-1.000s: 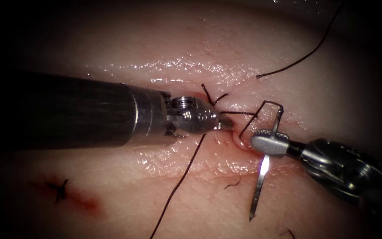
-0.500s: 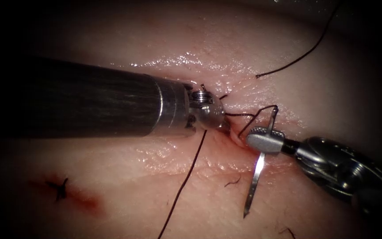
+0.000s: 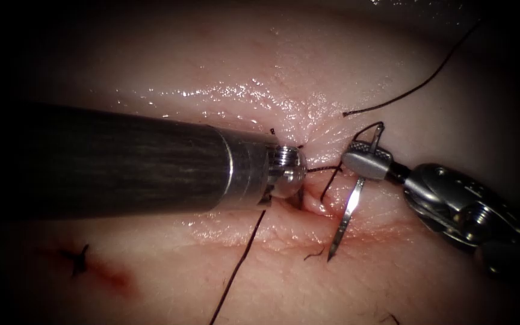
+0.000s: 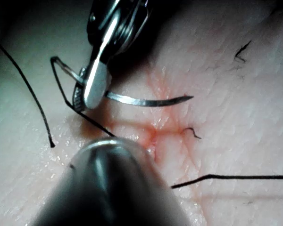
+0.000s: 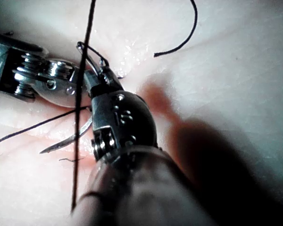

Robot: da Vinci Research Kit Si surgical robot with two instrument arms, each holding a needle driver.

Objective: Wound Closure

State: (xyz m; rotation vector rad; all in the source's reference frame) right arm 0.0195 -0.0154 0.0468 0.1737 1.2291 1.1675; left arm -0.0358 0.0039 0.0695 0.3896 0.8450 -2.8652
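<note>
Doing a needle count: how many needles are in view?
1. The curved steel needle is held near its thread end by the right hand, free of the pale tissue. Left hand's hold is hidden.

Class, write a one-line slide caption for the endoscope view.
Right end effector holds the needle near its thread end, tip free above the tissue; left tool presses at the cut.

No readable text, labels, brands or numbers on anything in view.
</note>
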